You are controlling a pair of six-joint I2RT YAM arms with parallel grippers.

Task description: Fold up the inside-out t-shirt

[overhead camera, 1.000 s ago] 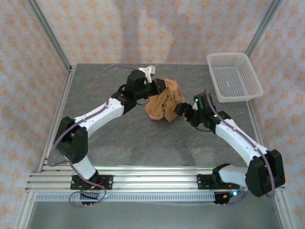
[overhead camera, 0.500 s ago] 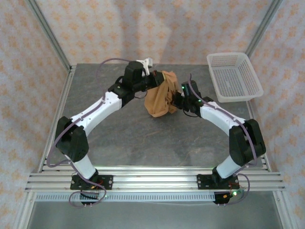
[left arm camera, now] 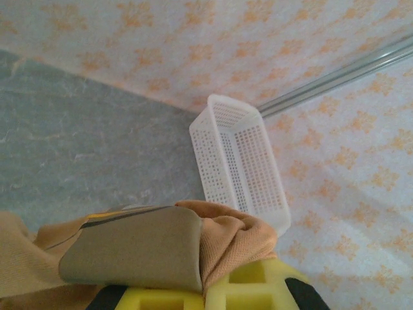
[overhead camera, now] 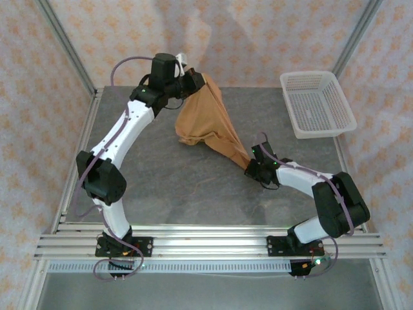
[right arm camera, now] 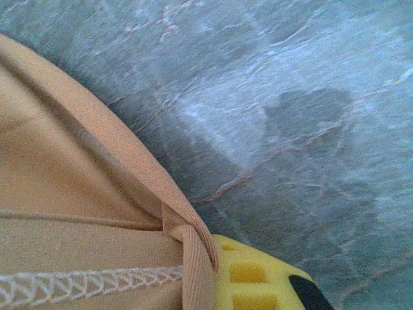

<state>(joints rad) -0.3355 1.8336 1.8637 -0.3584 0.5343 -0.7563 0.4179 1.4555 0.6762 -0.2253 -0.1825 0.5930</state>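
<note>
Right gripper point(overhead camera: 251, 169), low over the open front-centre of the table point(overhead camera: 181, 187), is clamped on the t-shirt point(overhead camera: 203, 119) hem. The cloth stretches diagonally back to the left gripper point(overhead camera: 191, 79), pinching it at the rear edge. The basket point(overhead camera: 308, 75) sits far right. 1 second ago the 2 grippers were close together and the t-shirt was bunched.

t-shirt point(overhead camera: 203, 121): orange-brown | basket point(overhead camera: 288, 82): white mesh | table point(overhead camera: 174, 187): grey veined | wall point(overhead camera: 258, 39): pale, orange-flowered

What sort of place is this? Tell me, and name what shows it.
Probably a robot lab cell, not a home: left arm and right arm bolted to an aluminium rail, a grey table boxed in by patterned backdrop walls on metal posts.
</note>
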